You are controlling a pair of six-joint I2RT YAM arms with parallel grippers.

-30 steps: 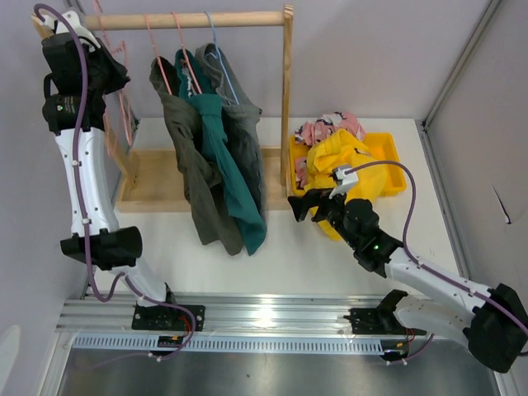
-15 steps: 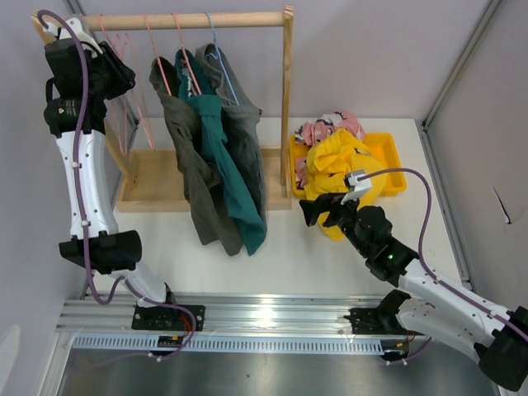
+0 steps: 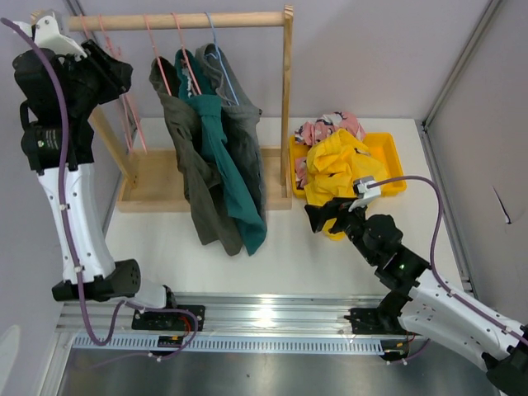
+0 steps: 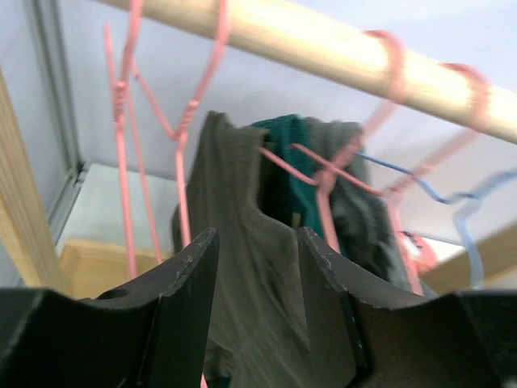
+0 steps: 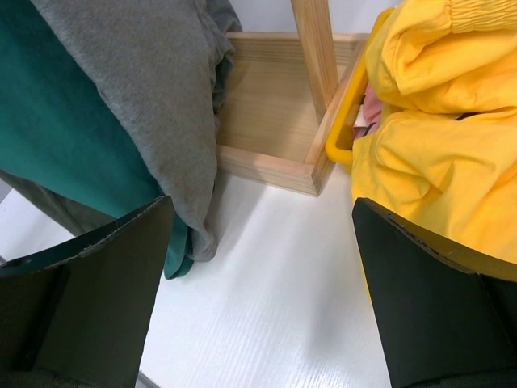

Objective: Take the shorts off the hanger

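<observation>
Both arms back off; three pairs remain hanging.
The olive shorts, teal shorts and grey shorts hang on the rack; the yellow bin holds the yellow shorts and pink shorts. The left claw, shut a second ago, is half open and empty; the right claw, wide and empty, has left the bin.

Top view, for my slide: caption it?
Olive, teal and grey shorts hang on the rack; pink and yellow lie in the bin.

Both arms drawing back.
My left gripper has parted its jaws and swung left from the pink hangers; my right gripper has backed away from the yellow shorts.
</observation>
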